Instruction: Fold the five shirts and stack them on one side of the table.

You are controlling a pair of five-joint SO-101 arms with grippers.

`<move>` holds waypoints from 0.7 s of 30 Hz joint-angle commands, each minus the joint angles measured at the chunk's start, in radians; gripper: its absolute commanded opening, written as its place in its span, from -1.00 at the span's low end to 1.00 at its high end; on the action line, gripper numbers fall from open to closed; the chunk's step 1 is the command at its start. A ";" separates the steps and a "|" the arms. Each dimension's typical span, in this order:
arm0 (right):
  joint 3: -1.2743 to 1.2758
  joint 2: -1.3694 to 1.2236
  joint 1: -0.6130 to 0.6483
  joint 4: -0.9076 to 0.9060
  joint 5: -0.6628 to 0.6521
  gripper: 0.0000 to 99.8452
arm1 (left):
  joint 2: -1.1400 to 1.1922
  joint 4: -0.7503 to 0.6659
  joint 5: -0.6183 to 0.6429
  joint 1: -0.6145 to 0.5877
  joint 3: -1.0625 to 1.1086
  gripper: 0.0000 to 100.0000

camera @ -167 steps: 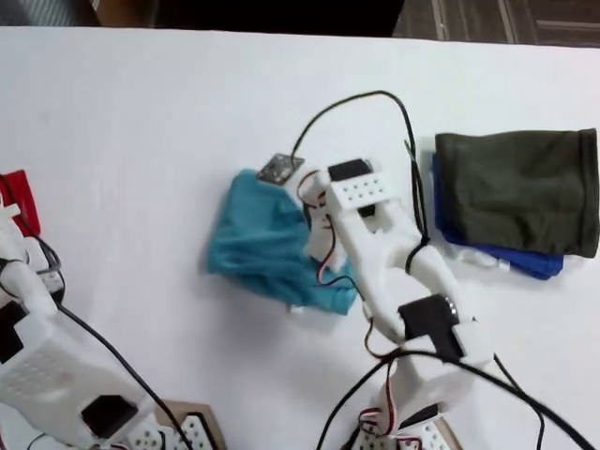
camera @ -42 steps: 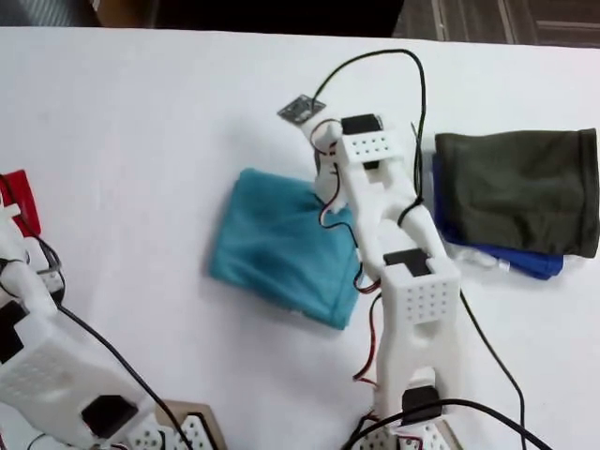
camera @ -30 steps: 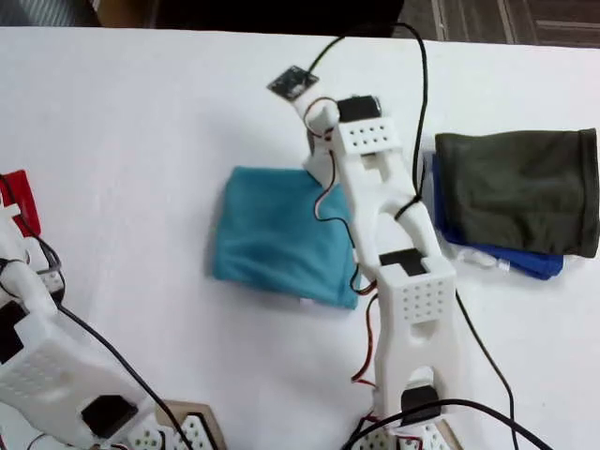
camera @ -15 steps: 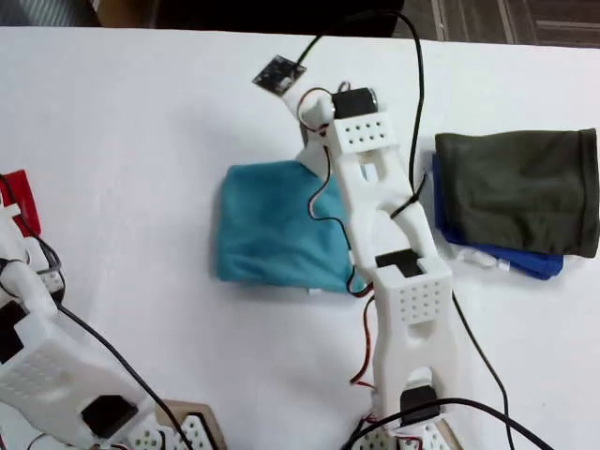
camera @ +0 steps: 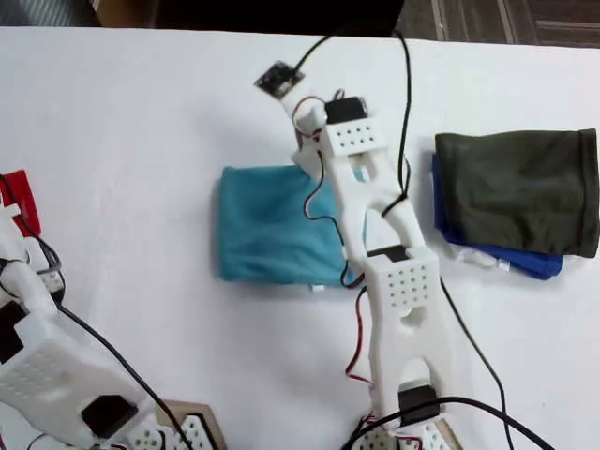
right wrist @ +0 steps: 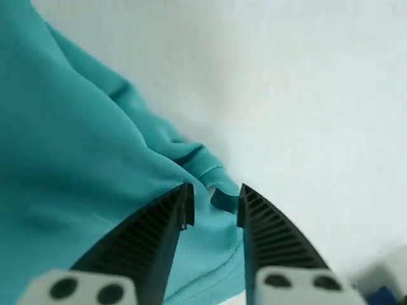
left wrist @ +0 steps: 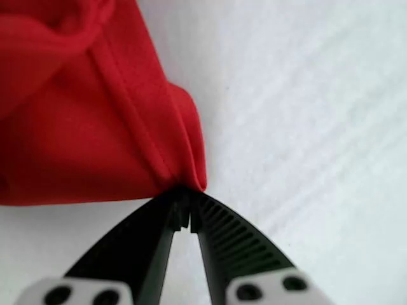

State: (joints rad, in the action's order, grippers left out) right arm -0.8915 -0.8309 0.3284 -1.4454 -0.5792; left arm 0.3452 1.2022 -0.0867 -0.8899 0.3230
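The right gripper point(right wrist: 213, 198) is open over a small fold at the edge of the soft teal fabric shirt point(right wrist: 76, 159). Its black ribbed fingers point(right wrist: 162, 241) stand apart, with cloth lying loose in the gap between them and white table surface just beyond the tips. In the high view this gripper sits at the shirt's 1 o'clock corner. The shirt lies folded into a flat, roughly square pad near the middle of the plain white tabletop point(camera: 141, 112), its edges running about square with the table's. The white plastic right arm point(camera: 398, 291) stretches from the 6 o'clock edge of the table up along the pad's 3 o'clock side, overlapping that edge, and thin black and red cables point(camera: 405, 103) loop around it. Toward 3 o'clock from the teal pad, apart from it, a folded dark olive-green shirt point(camera: 516, 187) rests on top of a folded bright blue shirt point(camera: 502, 258), whose edge shows along the stack's 6 and 9 o'clock sides. The left gripper point(left wrist: 184, 213) has its black fingers pressed together on the corner of a crumpled bright red fabric shirt point(left wrist: 76, 114), the cloth bunching away from the tips over bare white table. In the high view that red shirt shows at the table's 9 o'clock edge, and the white left arm point(camera: 42, 375) lies at about 8 o'clock, well apart from the teal pad
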 commanded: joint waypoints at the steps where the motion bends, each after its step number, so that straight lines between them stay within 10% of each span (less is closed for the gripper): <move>1: -0.075 0.111 -0.024 -0.054 0.020 -0.72 | 0.015 -0.026 0.005 -0.011 0.010 -0.95; 21: -0.037 -0.004 -0.122 -0.111 0.020 -0.71 | 0.015 -0.026 0.005 -0.011 0.010 -0.95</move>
State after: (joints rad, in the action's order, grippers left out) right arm -0.9175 -0.8431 0.2302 -1.5451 -0.5639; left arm 0.3452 1.2022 -0.0867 -0.8899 0.3230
